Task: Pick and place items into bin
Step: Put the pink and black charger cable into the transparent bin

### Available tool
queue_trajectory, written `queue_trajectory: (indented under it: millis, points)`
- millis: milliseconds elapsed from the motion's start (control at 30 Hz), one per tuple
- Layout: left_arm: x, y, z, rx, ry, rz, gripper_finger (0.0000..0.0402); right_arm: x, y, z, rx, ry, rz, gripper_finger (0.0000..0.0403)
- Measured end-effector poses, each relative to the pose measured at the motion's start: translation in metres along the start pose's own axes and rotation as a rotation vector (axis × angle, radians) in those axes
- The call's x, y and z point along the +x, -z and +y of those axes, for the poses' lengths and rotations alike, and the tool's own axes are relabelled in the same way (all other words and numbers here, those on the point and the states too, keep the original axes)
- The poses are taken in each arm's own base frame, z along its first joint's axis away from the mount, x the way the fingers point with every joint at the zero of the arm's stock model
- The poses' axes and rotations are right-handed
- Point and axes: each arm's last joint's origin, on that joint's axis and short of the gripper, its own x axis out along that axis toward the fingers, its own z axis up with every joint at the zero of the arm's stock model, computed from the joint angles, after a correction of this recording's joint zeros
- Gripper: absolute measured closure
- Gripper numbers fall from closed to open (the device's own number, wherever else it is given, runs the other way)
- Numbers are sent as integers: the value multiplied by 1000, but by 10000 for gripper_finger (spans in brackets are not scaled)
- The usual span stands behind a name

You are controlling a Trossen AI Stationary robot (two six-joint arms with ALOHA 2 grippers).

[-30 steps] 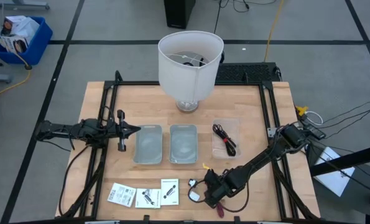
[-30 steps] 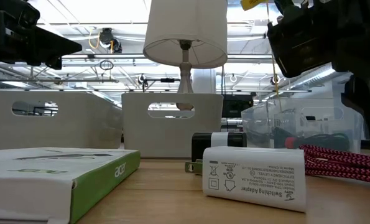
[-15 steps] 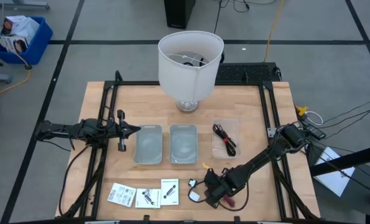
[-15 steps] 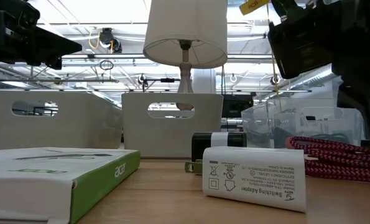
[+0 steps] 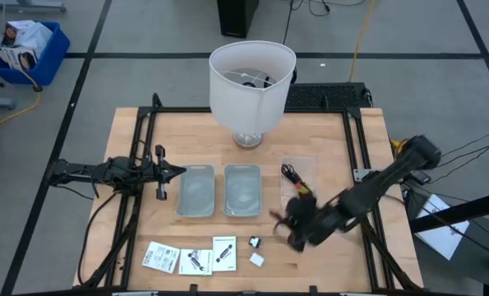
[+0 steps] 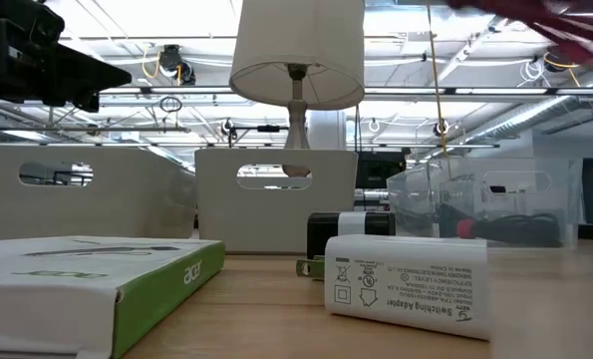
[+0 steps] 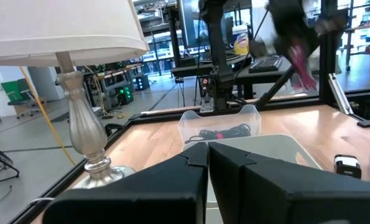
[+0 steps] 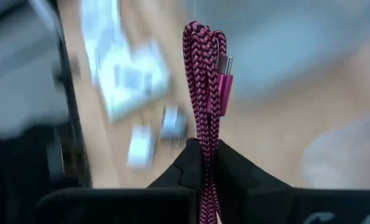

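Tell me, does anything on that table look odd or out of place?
The big white lampshade lamp stands out: it sits at the table's far edge among small packets and clear bins, dwarfing them. Otherwise nothing looks spilled or broken. The right gripper has its fingers shut on a braided magenta cable, lifted off the table.

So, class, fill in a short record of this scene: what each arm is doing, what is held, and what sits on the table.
Right gripper: fingers shut on magenta cable, up off the table
Left gripper: shut, empty, beside left bin
Right bin: holds black cable
Front edge: white packets, small adapters
Back: lamp
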Motion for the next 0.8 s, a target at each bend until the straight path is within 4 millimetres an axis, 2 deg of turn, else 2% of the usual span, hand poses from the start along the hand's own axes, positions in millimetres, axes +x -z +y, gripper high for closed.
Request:
queue_trajectory:
  millis: [67,133,300,400,600,800]
  points:
    - [0,0,0,0,0,0,380,-20,-12,-13,-38,67,-118,389]
    - [0,0,0,0,0,0,380,-31,-19,-28,-82,158,-167,389]
    - [0,0,0,1,0,2,380,-30,-28,-58,-116,384,-213,389]
    - [0,1,0,-3,1,7,380,-14,-27,-74,-100,458,-189,389]
    - [0,1,0,-4,1,7,380,27,-6,-111,-55,520,-72,389]
    - [0,1,0,-6,1,7,380,56,12,-138,33,478,-29,389]
